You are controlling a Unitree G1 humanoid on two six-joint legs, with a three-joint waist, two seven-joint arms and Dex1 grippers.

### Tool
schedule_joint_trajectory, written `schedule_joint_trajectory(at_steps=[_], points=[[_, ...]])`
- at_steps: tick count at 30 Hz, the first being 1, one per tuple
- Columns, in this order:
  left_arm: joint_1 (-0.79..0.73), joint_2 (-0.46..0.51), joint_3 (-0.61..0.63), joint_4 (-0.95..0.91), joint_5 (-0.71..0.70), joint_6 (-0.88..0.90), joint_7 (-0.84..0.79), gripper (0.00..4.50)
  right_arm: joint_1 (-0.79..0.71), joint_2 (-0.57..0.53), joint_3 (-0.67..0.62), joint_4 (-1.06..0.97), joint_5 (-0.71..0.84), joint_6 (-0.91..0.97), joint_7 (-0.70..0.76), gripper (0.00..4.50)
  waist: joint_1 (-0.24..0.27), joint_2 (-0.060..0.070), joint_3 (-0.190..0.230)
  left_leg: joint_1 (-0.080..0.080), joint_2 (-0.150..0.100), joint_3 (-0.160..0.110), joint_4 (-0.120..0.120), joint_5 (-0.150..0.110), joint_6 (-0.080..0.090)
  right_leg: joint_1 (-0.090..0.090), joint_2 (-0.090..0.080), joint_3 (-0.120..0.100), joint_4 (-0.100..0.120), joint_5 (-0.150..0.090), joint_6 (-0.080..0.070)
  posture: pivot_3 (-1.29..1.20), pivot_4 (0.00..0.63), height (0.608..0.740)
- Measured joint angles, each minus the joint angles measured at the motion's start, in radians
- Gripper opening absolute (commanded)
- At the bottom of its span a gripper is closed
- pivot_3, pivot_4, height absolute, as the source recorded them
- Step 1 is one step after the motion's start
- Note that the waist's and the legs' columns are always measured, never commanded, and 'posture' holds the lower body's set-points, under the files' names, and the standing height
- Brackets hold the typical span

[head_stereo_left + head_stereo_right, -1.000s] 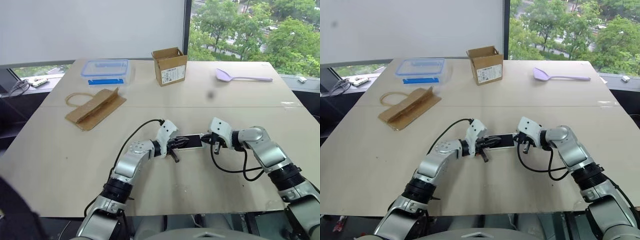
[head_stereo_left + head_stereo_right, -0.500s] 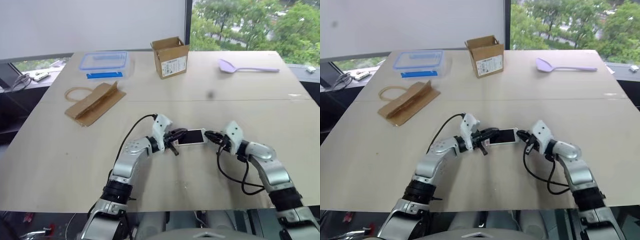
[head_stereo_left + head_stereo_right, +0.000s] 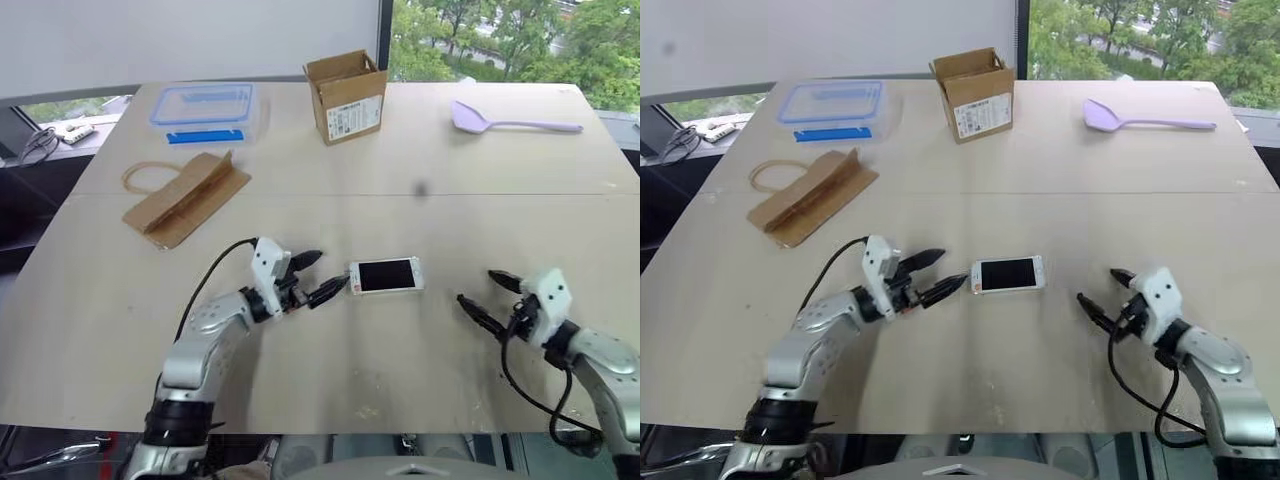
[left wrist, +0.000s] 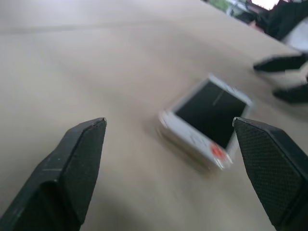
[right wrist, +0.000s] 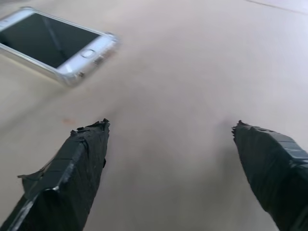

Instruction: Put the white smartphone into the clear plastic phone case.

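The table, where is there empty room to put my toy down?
The table has bare wood along its near edge, between the left gripper and the right gripper, and through the middle, between the white smartphone and the cardboard box. It is crowded around the phone and at the far left, by the paper bag and container.

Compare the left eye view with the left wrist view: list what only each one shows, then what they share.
Left eye view alone: the cardboard box, blue-rimmed food container, purple spatula, brown paper bag and the right gripper's white body, with the right gripper open. Left wrist view alone: a red spot on the white smartphone's near edge. Shared: the smartphone lying screen-up on the table, and the open left gripper.
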Motion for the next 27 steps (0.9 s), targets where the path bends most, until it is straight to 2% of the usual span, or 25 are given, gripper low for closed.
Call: schedule_joint_trajectory(at_steps=[5, 11, 20, 27], points=[[0.114, 0.063, 0.017, -0.090, -0.026, 0.008, -0.021, 4.45, 0.081, -0.009, -0.060, -0.028, -0.003, -0.028, -0.020, 4.50, 0.001, 0.000, 0.000, 0.001, 0.003, 0.001, 0.001, 0.000, 0.000, 0.001, 0.001, 0.000, 0.001, -0.002, -0.004, 0.00, 0.150, 0.740], [0.207, 0.070, 0.038, -0.129, -0.046, -0.001, -0.013, 4.45, 0.142, -0.009, -0.123, -0.028, -0.008, -0.077, -0.036, 4.50, 0.001, 0.000, 0.000, 0.002, 0.003, 0.003, 0.001, 0.000, 0.000, 0.001, 0.001, 0.002, 0.001, -0.002, -0.004, 0.00, 0.150, 0.740], [0.181, -0.009, 0.159, -0.130, -0.105, 0.012, 0.144, 4.45, 0.181, -0.004, -0.151, -0.045, -0.005, -0.141, -0.040, 4.50, 0.001, -0.001, 0.000, 0.002, 0.003, 0.003, 0.009, 0.000, 0.000, 0.001, 0.002, 0.002, 0.010, -0.001, -0.002, 0.00, 0.150, 0.740], [0.325, 0.116, 0.123, -0.201, -0.122, 0.049, 0.024, 4.45, 0.160, -0.003, -0.129, -0.044, -0.015, -0.154, -0.047, 4.50, -0.003, 0.000, 0.000, 0.004, 0.006, 0.004, 0.015, 0.000, 0.000, 0.000, 0.002, 0.008, 0.015, -0.002, -0.004, 0.00, 0.150, 0.740]])
